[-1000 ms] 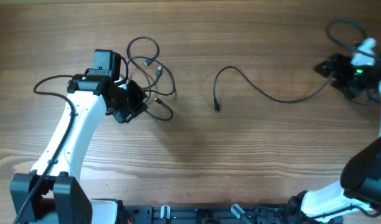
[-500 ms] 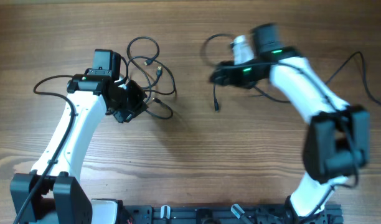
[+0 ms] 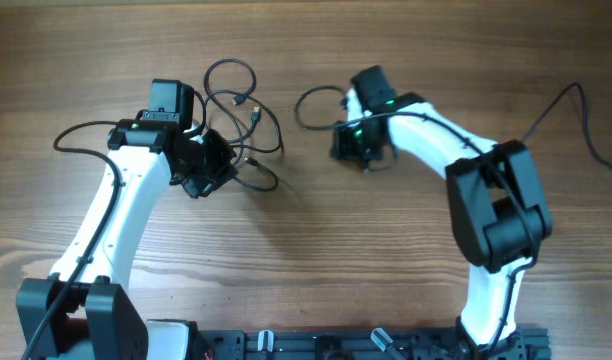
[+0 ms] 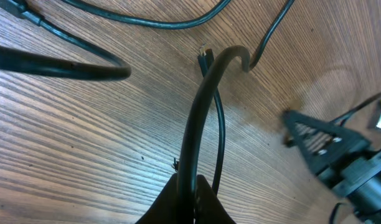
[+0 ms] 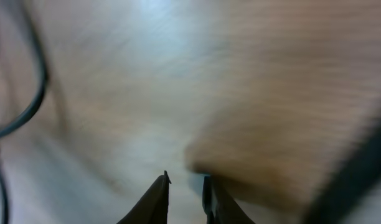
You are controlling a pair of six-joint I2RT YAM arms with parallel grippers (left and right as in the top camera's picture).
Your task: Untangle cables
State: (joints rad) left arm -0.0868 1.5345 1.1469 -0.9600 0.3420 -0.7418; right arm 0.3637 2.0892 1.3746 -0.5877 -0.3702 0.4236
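Note:
The cables lie as loose black loops and a knot left of centre. My left gripper sits at the knot's left edge, shut on one black cable. In the left wrist view that cable rises from between the closed fingers and curves past a small plug end. My right gripper hovers near the table's middle, with a single cable loop just to its left. The right wrist view is blurred: the fingertips stand a narrow gap apart with nothing visible between them, and a dark cord runs down the left edge.
A thin black cord arcs over the wood at the far right. The left arm's own wire loops out beside its white link. The arm bases stand along the front edge. The right gripper shows dark at the right of the left wrist view.
My right arm has swung from the far right edge across to the middle, and its jaws have narrowed. The long loose cable still lies stretched out. The left arm has not moved.

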